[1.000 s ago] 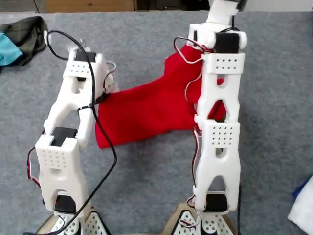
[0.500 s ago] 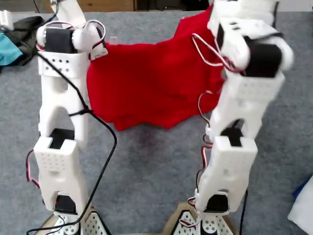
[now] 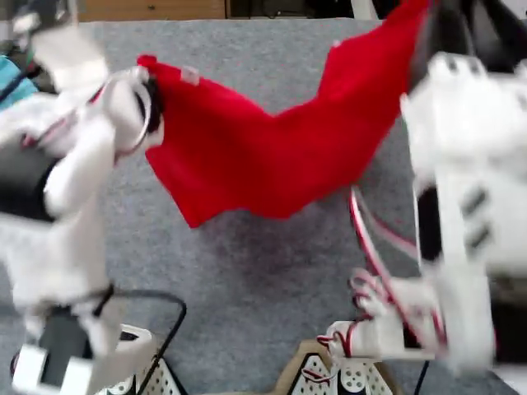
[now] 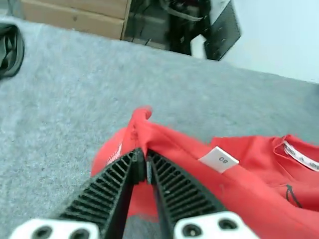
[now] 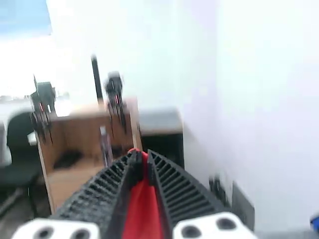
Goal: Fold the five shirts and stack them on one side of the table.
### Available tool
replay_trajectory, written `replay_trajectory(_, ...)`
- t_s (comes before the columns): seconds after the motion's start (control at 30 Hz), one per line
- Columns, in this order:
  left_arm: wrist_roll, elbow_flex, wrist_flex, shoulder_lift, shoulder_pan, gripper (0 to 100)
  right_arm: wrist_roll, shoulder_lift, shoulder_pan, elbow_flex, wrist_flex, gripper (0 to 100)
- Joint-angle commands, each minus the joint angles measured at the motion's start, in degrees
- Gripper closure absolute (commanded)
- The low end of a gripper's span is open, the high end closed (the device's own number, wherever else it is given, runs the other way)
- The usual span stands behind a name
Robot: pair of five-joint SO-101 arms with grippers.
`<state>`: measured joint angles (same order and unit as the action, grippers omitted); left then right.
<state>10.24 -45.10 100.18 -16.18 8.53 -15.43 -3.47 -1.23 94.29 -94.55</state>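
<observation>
A red shirt (image 3: 263, 156) hangs spread in the air between my two raised arms, above the grey table (image 3: 247, 271). My left gripper (image 4: 144, 160) is shut on one edge of the red shirt (image 4: 239, 184), beside a small white tag (image 4: 218, 158). In the high view that corner sits at the upper left by the left gripper (image 3: 148, 78). My right gripper (image 5: 139, 160) is shut on another red shirt (image 5: 141, 209) edge, lifted high and facing the room. The lower hem droops toward the table.
A dark garment with a teal piece (image 3: 10, 70) lies at the table's far left edge. The dark garment (image 4: 9, 45) also appears in the left wrist view. Wooden furniture (image 4: 79, 17) stands beyond the table. The arm bases (image 3: 329, 374) stand at the near edge.
Both arms have risen and spread apart, lifting the red shirt off the table and stretching it wide. The right arm went highest.
</observation>
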Motion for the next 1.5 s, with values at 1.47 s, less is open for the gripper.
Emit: replay_trajectory(1.47,-7.47,25.67,-21.27,15.34,-8.26,98,0.62,38.9,6.55,0.92,8.88,99.2)
